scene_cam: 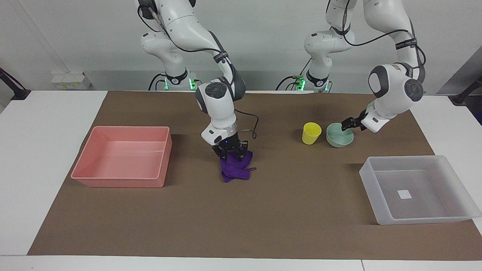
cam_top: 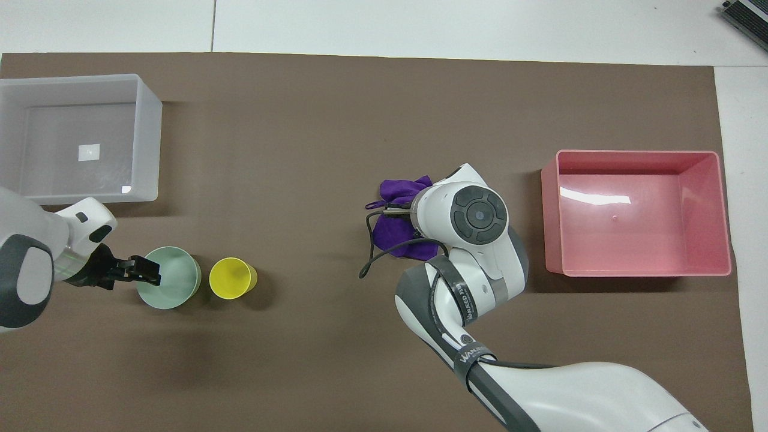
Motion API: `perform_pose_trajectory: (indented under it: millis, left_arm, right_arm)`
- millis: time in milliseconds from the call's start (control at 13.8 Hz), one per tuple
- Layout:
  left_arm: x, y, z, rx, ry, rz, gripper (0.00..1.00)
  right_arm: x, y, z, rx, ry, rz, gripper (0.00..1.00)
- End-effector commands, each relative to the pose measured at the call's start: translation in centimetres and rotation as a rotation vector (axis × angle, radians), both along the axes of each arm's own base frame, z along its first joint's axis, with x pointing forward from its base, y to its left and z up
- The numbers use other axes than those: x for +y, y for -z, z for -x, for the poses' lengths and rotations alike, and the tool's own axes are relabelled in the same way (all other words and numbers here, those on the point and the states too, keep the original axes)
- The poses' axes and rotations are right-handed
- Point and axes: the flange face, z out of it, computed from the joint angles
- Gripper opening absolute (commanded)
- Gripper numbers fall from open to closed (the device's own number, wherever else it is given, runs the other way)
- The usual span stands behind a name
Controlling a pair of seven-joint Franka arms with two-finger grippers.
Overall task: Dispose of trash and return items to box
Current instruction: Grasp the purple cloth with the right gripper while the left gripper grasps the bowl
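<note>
The pink bin [scene_cam: 122, 158] is unoccupied. The purple rag [scene_cam: 235, 167] is being closed on mid-mat by the right gripper [scene_cam: 230, 149]. Cup [scene_cam: 311, 133] and bowl [scene_cam: 339, 135] stand together; the bowl's rim is straddled by the left gripper [scene_cam: 347, 124], fingers spread. The clear box [scene_cam: 418, 190] lies at the left arm's end.

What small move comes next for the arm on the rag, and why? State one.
Probably finish closing the right hand on the purple rag, then lift. It is down on the rag's top, and the rag lies on the mat beside the pink bin, not yet raised.
</note>
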Motion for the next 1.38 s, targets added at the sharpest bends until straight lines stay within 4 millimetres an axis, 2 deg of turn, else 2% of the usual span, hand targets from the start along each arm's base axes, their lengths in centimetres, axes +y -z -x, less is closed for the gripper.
perform_pose_trajectory:
  millis: [0, 73, 145, 363, 436, 508, 581, 799, 944, 1017, 1162, 1307]
  left_arm:
    - [0.0, 0.8, 1.0, -0.032, 0.0, 0.01, 0.53]
    - [0.2, 1.0, 0.9, -0.019, -0.004, 0.013, 0.22]
    - [0.1, 1.1, 0.8, -0.018, 0.0, 0.013, 0.0]
    - [0.1, 0.8, 0.1, 0.017, 0.002, 0.02, 0.0]
    - [0.5, -0.4, -0.4, 0.045, -0.002, 0.027, 0.0]
    - [0.6, -2.1, -0.9, 0.075, 0.003, 0.035, 0.0]
    - [1.5, -3.7, -1.4, 0.098, -0.011, 0.042, 0.0]
    - [3.7, -9.0, -2.6, 0.122, -0.036, 0.055, 0.0]
    - [5.9, -13.5, -3.8, 0.086, -0.066, 0.056, 0.0]
    - [7.2, -15.2, -5.0, 0.054, -0.087, 0.052, 0.0]
    - [9.5, -17.7, -8.7, -0.028, -0.128, 0.041, 0.0]
    - [11.3, -17.8, -12.9, -0.082, -0.176, 0.026, 0.0]
  right_arm:
    - [-0.4, -0.8, 0.1, 0.0, 0.058, -0.021, 0.0]
    - [-0.7, -0.9, 0.0, 0.007, 0.066, -0.018, 0.0]
    - [-1.0, -1.2, -0.1, 0.016, 0.074, -0.015, 0.0]
    - [-1.8, -3.4, -0.1, 0.038, 0.086, 0.002, 0.0]
    - [-2.3, -5.0, 0.1, 0.057, 0.086, 0.019, 0.0]
    - [-3.5, -8.0, 0.2, 0.063, 0.1, 0.023, 0.0]
    - [-5.0, -11.4, 0.4, 0.07, 0.117, 0.025, 0.0]
    - [-8.9, -19.7, 2.5, 0.081, 0.135, 0.047, 0.0]
    - [-13.0, -23.7, 3.9, 0.076, 0.146, 0.06, 0.0]
    - [-15.4, -25.4, 4.3, 0.065, 0.136, 0.064, 0.0]
    - [-20.8, -26.6, 4.4, 0.076, 0.094, 0.087, 0.0]
    - [-26.6, -25.9, 3.7, 0.067, 0.02, 0.11, 0.0]
